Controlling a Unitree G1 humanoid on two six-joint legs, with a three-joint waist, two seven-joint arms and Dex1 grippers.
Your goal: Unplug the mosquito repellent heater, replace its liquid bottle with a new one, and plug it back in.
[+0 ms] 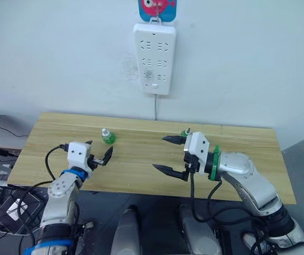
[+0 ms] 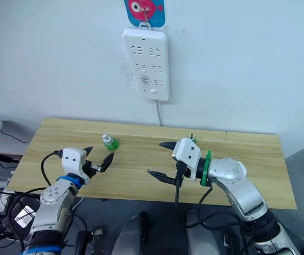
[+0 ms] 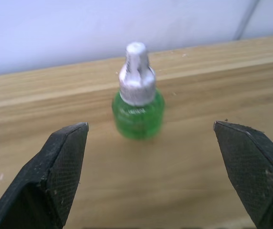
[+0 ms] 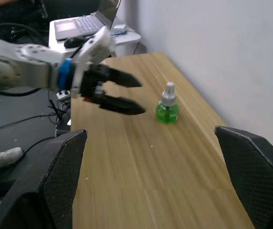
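Wooden surface [image 1: 141, 170] spans scene under wall power strip [image 1: 154, 58]. Right pincer [image 1: 171, 155] spread wide, hovering mid-surface, empty. Left pincer [image 1: 100, 152] also wide, aimed at upright green liquid bottle [image 1: 107, 136], likely lining up grasp. Second green bottle [image 1: 185, 133] peeks behind right pincer. Heater itself not discernible.

White power strip [image 1: 154, 58] hangs on wall from fish-shaped hook [image 1: 157, 9]; laptop [image 4: 83, 21] on side desk beyond wooden table's [image 1: 141, 170] left edge.
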